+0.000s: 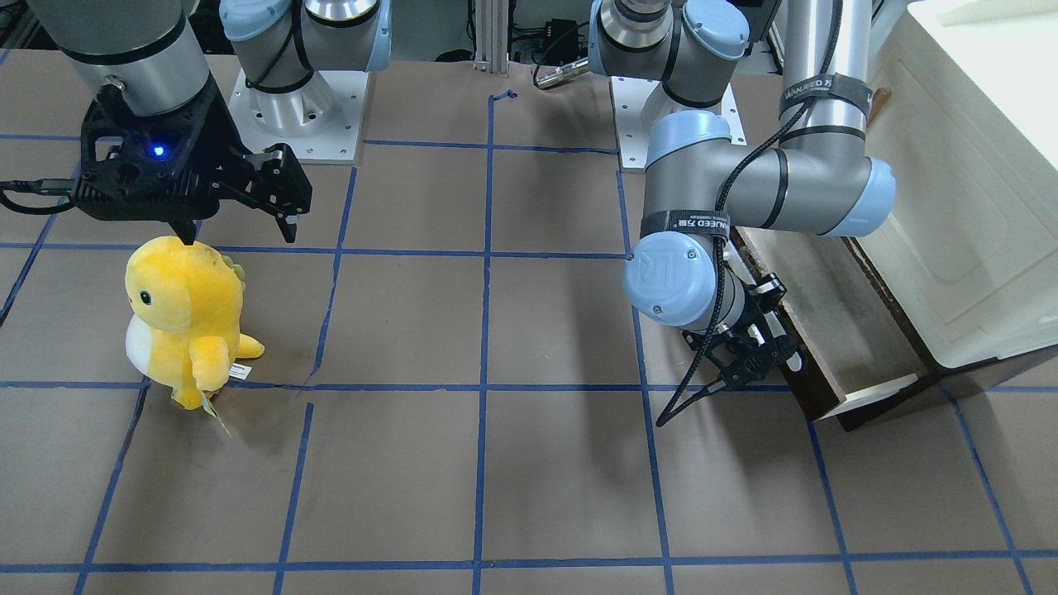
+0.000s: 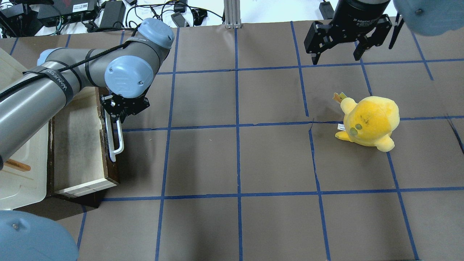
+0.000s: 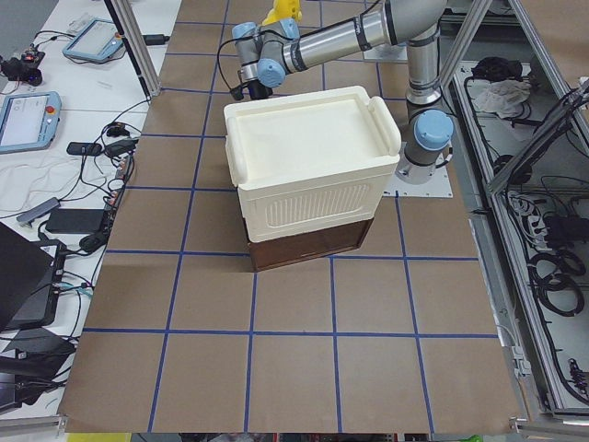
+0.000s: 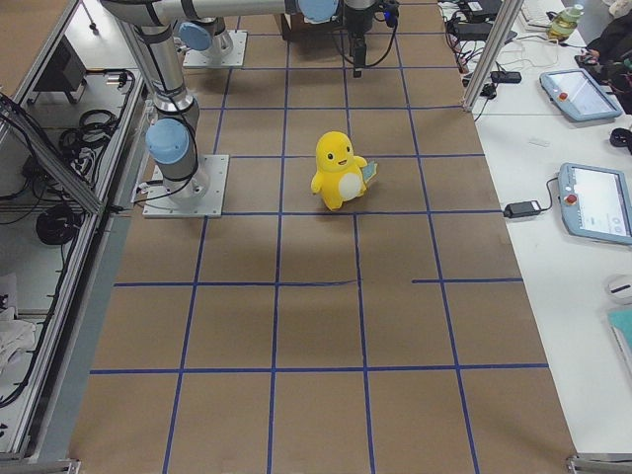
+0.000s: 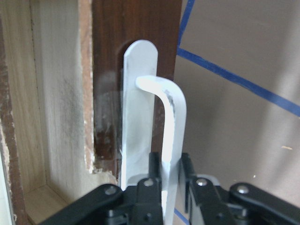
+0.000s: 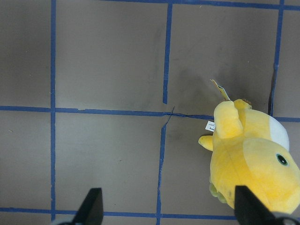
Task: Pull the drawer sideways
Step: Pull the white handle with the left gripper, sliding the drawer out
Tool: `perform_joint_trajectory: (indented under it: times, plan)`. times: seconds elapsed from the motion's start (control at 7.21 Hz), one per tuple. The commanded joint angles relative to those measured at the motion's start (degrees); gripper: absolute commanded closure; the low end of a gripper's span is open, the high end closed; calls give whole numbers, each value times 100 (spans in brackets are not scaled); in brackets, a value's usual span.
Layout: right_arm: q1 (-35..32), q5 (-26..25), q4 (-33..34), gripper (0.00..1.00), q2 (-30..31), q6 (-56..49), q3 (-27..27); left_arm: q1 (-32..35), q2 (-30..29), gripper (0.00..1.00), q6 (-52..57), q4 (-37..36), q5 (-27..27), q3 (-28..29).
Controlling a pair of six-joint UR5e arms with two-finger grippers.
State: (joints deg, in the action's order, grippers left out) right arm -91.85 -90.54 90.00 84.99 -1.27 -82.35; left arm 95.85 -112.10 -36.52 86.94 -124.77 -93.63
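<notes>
The drawer (image 2: 78, 145) stands pulled out of the dark brown cabinet (image 2: 18, 181) at the table's left end, its pale wood inside showing. Its dark brown front (image 5: 108, 70) carries a long white bar handle (image 2: 119, 143). My left gripper (image 2: 117, 117) is shut on the handle (image 5: 173, 122), a finger on each side of the bar near one end. It also shows in the front view (image 1: 764, 351), beside the drawer (image 1: 835, 322). My right gripper (image 2: 339, 56) is open and empty, hovering high over the far right of the table.
A yellow plush dinosaur (image 2: 369, 121) stands on the brown paper below and near my right gripper; it also shows in the right wrist view (image 6: 253, 159). Blue tape lines grid the table. Cables and devices lie beyond the far edge.
</notes>
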Motion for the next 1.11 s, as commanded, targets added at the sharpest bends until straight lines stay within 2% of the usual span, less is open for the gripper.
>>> perform_joint_trajectory:
  times: [0.0, 0.83, 0.97]
  plan:
    - [0, -8, 0, 0, 0, 3, 0, 22, -31, 100, -13, 16, 58, 29]
    - [0, 1, 0, 0, 0, 4, 0, 215, -101, 99, -153, 78, 199, 178]
    - [0, -8, 0, 0, 0, 4, 0, 232, -92, 60, -153, 69, 208, 178]
